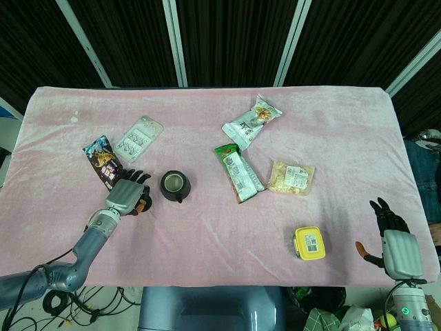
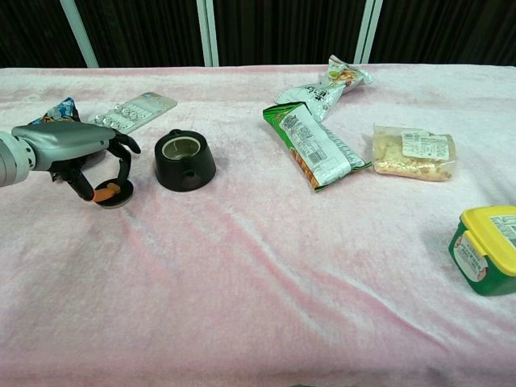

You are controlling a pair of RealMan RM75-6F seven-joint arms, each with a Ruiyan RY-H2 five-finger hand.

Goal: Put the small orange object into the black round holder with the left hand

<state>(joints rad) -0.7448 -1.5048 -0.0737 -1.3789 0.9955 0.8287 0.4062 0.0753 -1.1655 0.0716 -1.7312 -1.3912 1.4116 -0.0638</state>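
Note:
The small black object (image 2: 107,192) lies low on the pink cloth, left of the black round holder (image 2: 184,159). My left hand (image 2: 76,149) arches over it, and thumb and fingers (image 2: 123,168) close around it from both sides. In the head view the left hand (image 1: 126,194) covers part of the black object (image 1: 140,205), just left of the holder (image 1: 174,185). The holder stands upright with its pale round opening facing up. My right hand (image 1: 396,238) hovers at the table's near right edge, fingers apart and holding nothing; the chest view does not show it.
A dark snack bag (image 1: 102,160) and a blister pack (image 1: 138,138) lie behind the left hand. Green (image 1: 238,172) and white (image 1: 251,121) snack packs and a clear bag of crackers (image 1: 291,177) sit mid-table. A yellow-lidded box (image 1: 309,243) stands near the right front.

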